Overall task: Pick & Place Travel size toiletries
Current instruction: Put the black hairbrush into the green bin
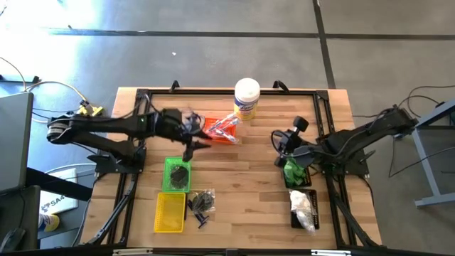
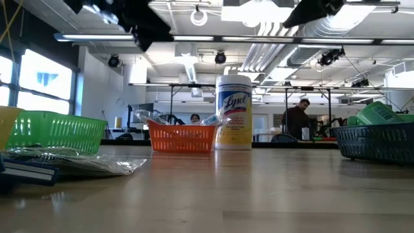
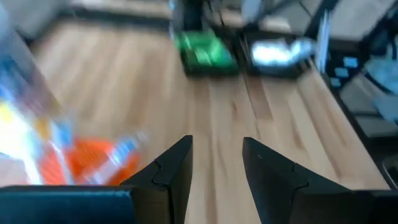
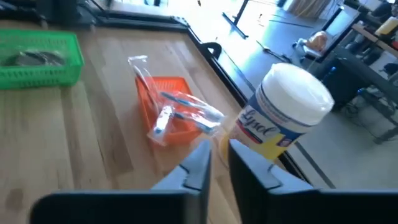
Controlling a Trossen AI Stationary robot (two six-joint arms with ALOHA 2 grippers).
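- Your desk [image 1: 242,185] is a pale wood top in a dark frame, standing on a grey floor; the low view looks across it into a bright workshop where people sit at the far end.
- Your left gripper [image 1: 193,135] hangs just beside the orange tray [image 1: 217,131]. Its jaws stand partly apart with nothing between them.
- Clear-wrapped sticks [image 4: 180,109] lie in the orange tray, some poking over its rim.
- The white canister [image 1: 247,97] with the yellow label stands upright just behind that tray.
- Your right gripper [image 1: 288,146] sits above the dark tray [image 1: 286,179] at the right side; its jaws are nearly together, only a narrow gap showing, and empty.
- Green bottles [image 1: 293,173] fill that dark tray; white fluffy bits in clear bags [image 1: 302,207] lie in the next dark tray nearer the front edge.
- A green tray [image 1: 176,175] holds a dark item, a yellow tray [image 1: 170,212] sits in front of it, and small black pieces [image 1: 201,204] lie loose on the wood beside the yellow one.
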